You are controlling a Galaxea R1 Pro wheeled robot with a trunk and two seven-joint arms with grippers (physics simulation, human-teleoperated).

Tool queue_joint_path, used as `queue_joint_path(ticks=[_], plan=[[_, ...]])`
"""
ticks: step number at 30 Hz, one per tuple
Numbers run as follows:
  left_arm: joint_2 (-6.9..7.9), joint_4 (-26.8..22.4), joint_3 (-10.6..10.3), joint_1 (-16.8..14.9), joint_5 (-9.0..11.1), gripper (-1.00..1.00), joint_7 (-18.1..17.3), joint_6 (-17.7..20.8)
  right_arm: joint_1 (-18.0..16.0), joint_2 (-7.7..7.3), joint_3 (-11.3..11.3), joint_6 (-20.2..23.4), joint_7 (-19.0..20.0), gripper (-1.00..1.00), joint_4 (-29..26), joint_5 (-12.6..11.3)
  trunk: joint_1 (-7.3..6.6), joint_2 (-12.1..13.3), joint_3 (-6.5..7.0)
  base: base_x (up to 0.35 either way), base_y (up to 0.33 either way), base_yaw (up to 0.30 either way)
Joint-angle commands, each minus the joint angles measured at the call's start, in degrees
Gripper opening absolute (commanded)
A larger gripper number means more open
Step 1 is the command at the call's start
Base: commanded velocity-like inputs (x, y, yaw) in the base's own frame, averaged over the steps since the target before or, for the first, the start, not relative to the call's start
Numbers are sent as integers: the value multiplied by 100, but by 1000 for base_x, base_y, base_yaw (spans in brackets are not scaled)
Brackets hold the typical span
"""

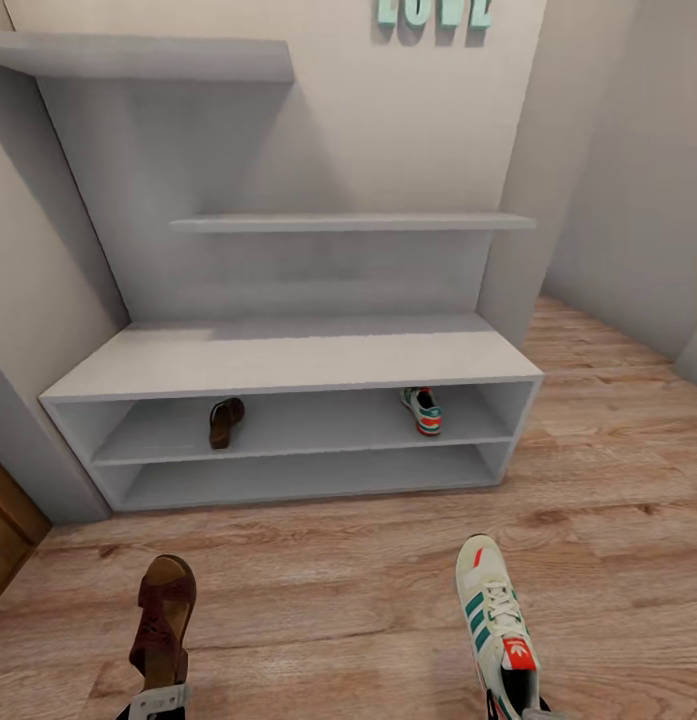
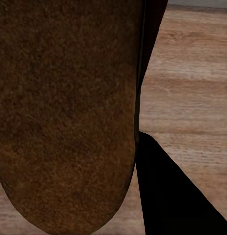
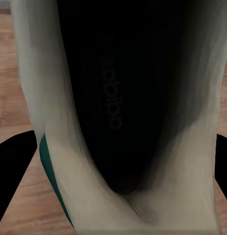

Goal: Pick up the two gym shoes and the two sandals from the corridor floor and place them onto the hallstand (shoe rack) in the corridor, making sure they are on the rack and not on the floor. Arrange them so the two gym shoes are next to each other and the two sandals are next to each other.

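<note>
A: Head view. Hallstand (image 1: 288, 360) dead ahead against the far wall, mint letters above. Upper tier already carries one sandal (image 1: 225, 421) toward the left and one gym shoe (image 1: 423, 410) toward the right, well apart.

B: And the other two?

A: Second sandal (image 1: 164, 625) near left, second gym shoe (image 1: 496, 625) near right, both toes pointing at the rack, over the corridor floor (image 1: 338, 590). Left gripper (image 1: 156, 703) sits at the sandal's heel, right gripper (image 1: 528, 712) at the shoe's heel, at the near edge of the picture.

B: Left wrist view?

A: Brown sandal sole (image 2: 64, 112) close up, plank floor beyond. Claw appears clamped on the sandal; how wide the jaws stand I cannot tell.

B: Right wrist view?

A: Looking straight into the sneaker's dark insole (image 3: 118, 98), cream sides and a green stripe at the edge. Claw looks closed on the shoe's heel; the opening itself is hidden.

B: Step in hand?

A: My reading: second pair lifted, being carried to the rack. Next move calls for reaching each arm onto the upper tier, setting the sandal just beside its mate and the sneaker beside its mate, clear of the shelf lip, then releasing
</note>
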Motion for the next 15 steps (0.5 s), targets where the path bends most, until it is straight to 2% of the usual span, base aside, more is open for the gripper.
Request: queue_joint_path(ticks=[1,10,13,15], plan=[[-4,4,51,-6,-81,-100,-27,-18,-3,-11,46,-14,-34,-100,2,-34,-1,-2,-5,0,0,-2],[6,-7,17,-93,-106,-100,-37,155,-5,-82,-10,-9,-50,-100,-3,-51,-1,-2,-5,0,0,0],[0,-42,1,-147,-116,-100,-35,400,-5,-226,-62,-5,-56,-100,-12,-108,-1,-2,-5,0,0,0],[-13,-64,-15,-270,-125,-100,-36,686,-9,-376,-204,1,-58,-100,-36,-226,-1,-2,-5,0,0,0]])
